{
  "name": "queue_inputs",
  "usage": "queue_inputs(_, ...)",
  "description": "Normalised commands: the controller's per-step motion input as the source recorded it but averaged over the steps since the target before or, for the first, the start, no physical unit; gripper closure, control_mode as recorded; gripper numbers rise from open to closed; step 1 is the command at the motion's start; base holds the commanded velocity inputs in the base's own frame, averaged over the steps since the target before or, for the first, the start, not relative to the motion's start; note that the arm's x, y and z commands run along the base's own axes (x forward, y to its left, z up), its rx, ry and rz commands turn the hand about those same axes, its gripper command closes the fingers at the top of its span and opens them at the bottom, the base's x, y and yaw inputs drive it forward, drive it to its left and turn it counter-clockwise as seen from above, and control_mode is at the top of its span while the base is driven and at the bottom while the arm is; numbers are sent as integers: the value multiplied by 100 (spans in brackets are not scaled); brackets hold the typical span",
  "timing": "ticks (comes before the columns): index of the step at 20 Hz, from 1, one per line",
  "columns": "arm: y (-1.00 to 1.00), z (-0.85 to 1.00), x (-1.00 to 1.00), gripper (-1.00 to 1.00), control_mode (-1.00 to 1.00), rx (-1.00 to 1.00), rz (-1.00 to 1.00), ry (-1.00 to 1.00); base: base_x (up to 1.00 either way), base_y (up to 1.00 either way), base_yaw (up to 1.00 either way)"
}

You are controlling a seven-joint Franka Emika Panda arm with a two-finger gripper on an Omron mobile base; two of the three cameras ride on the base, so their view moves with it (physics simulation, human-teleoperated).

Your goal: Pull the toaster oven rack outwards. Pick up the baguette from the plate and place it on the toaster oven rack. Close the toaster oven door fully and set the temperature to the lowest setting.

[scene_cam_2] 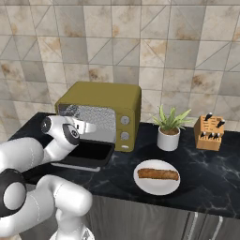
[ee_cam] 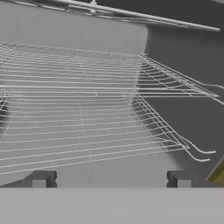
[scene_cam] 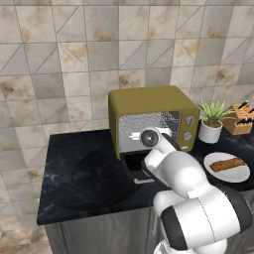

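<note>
Tool (ee_cam: pixel 111 178) wide open, holds nothing, tips just before rack (ee_cam: pixel 87 113) inside oven (scene_cam: pixel 149 101). Door (scene_cam_2: pixel 89 153) folded down, part hidden by arm. Baguette (scene_cam_2: pixel 158 174) on plate (scene_cam_2: pixel 143 185), worktop (scene_cam: pixel 84 178).

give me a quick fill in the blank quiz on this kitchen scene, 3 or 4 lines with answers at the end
1. The baguette lies on a white ____.
2. The toaster oven has its door folded ____.
3. Between the toaster oven and the knife block stands a potted ____.
4. The hand faces the wire rack with its fingers ____.

Answers: plate; down; plant; open
</note>
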Motion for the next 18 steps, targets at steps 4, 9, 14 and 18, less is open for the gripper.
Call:
queue_inputs(4,0,0,16,-100,-100,0,0,-6,0,0,0)
queue_inputs(9,0,0,18,-100,-100,0,0,-2,0,0,0)
queue_inputs(14,0,0,21,-100,-100,0,0,-1,0,0,0)
queue_inputs(18,0,0,24,-100,-100,0,0,0,0,0,0)
